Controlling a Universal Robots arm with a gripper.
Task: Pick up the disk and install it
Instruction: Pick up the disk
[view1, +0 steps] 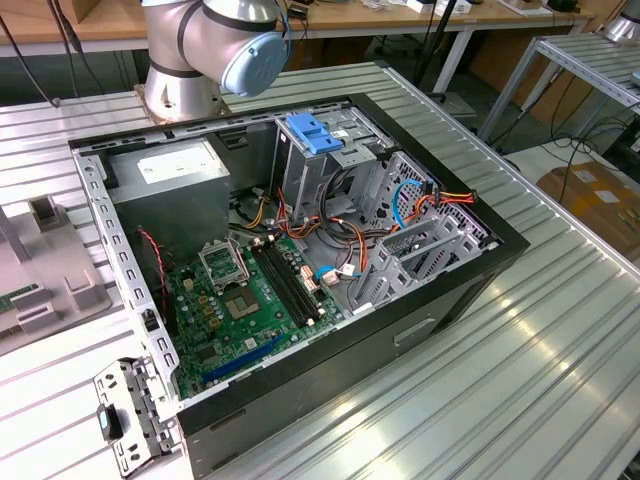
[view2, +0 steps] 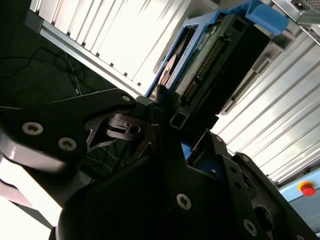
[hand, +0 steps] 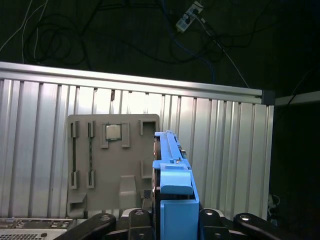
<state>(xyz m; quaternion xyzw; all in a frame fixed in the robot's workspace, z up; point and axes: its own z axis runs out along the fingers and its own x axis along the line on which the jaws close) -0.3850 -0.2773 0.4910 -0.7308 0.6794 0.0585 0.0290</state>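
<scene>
**Gripper (view2: 169, 107) clamped on disk (view2: 207, 60), edge-on before ribbed table (hand: 220, 150)**

Noted black linkage arms and screw heads of the gripper closest to the lens in both wrist views. Found jaws drawn in tight against the disk, one on each flat face. Saw the disk (hand: 174, 170) edge-on in the first wrist view, with blue carrier rail and tab facing the lens and gripper (hand: 175, 227) bracketing it from both sides. Logged, in the second wrist view, green circuit board and connector row exposed along one side, and blue carrier edge at the far end. Placed the disk in the gripper's hold, in front of the ribbed aluminium table; could not tell whether its far end touches anything. Recorded grey parts tray (hand: 115, 170) lying flat on that table behind the disk, with a square chip (hand: 112, 132) seated in one recess. Spotted red button (view2: 307, 189) at the margin of the second wrist view.

Checked exterior view:
- Open computer case (view1: 420, 330) resting on the table.
- Green motherboard (view1: 235, 310) flat inside.
- Grey power-supply box (view1: 175, 195) in the corner toward the exterior view's left.
- Metal drive cage (view1: 300, 180) near the rear wall, topped by a blue bracket (view1: 313, 133).
- Cable bundles (view1: 340, 215) just beside the cage.
- Arm base (view1: 185, 95) standing beyond the case.
</scene>
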